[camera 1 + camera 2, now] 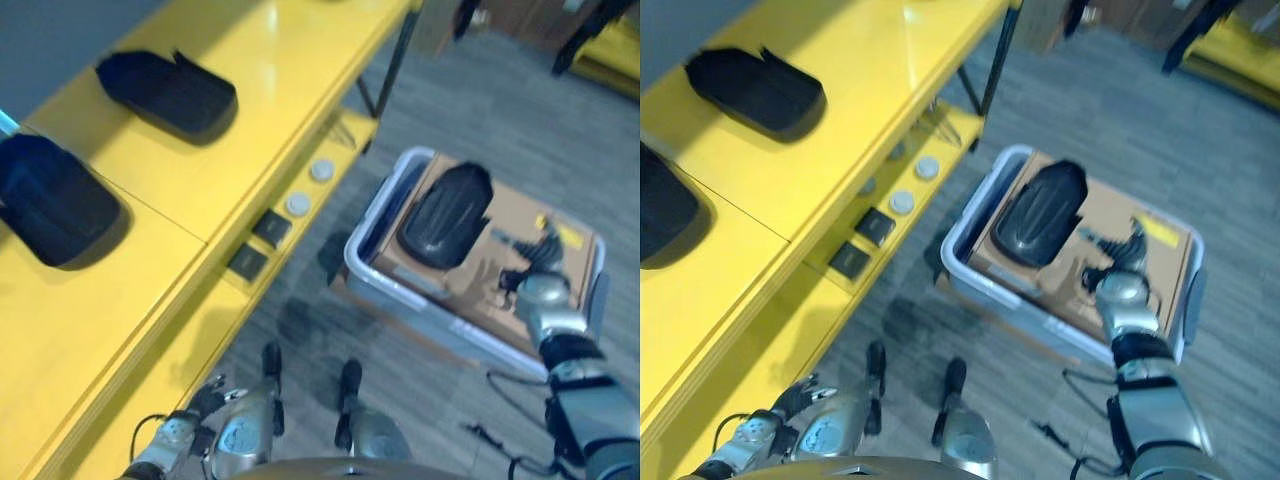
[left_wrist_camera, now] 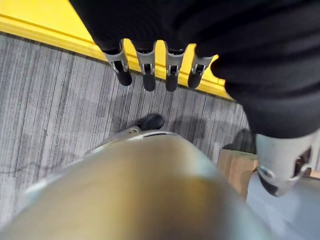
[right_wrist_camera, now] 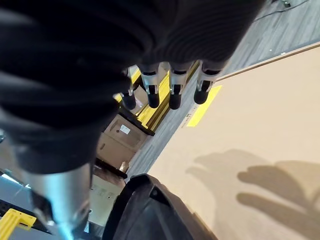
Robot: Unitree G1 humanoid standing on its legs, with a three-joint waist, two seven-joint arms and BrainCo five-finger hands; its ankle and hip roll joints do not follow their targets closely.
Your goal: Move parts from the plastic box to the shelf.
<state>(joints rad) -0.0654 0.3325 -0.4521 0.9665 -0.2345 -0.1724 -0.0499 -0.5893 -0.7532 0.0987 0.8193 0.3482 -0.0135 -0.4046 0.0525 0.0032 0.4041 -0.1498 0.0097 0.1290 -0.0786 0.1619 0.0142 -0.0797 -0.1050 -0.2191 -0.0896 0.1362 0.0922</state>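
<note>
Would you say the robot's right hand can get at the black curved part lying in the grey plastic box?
Probably yes: the right hand hovers open over the cardboard inside the grey plastic box, beside the black curved part, with nothing lying between them.

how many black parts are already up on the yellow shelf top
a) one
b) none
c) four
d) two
d: two black parts lie on the yellow shelf top, while one more black part sits on the cardboard in the plastic box.
</note>
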